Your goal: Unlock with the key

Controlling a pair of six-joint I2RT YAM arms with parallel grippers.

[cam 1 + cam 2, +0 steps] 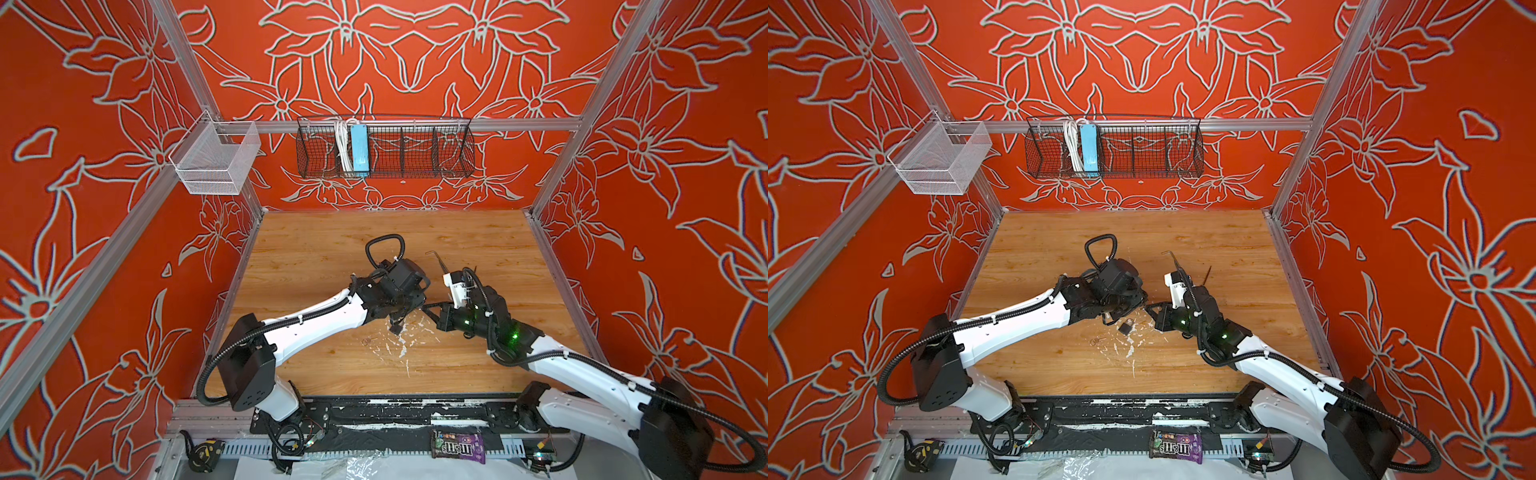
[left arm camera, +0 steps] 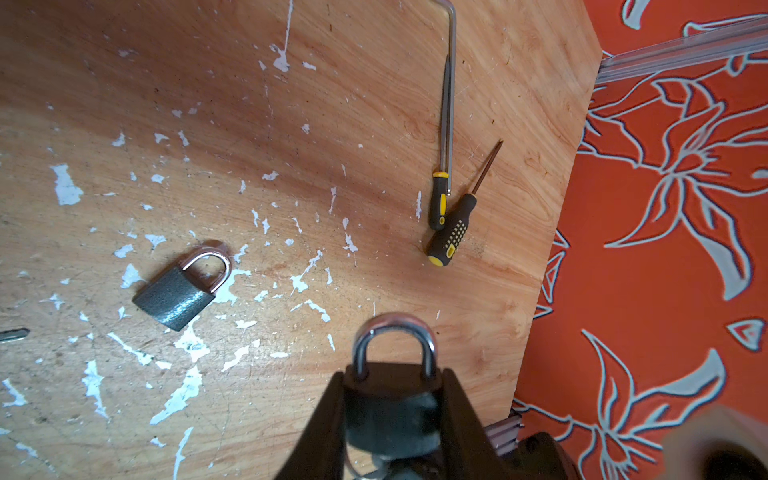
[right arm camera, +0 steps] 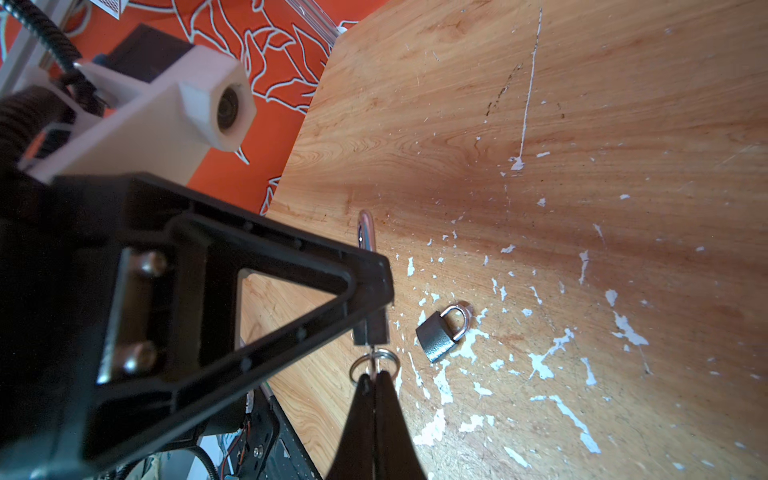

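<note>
The left claw [image 2: 393, 376] clamps the padlock [image 2: 390, 403]. From its 3 o'clock, the right claw [image 3: 375, 377] is pinched tight on the key [image 3: 376, 353]. If it twists off-axis, the key could slip or jam.

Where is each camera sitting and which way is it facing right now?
Top views: high above the arm bases, looking down on the table and back wall; left arm and right arm both show.
Left wrist: on the left arm, looking along the left tool past its held padlock; only its fingers show.
Right wrist: on the right arm, looking along the right tool, shut on the key; the left tool looms beside.
Shared: both wrist views catch the spare padlock on the table.
</note>
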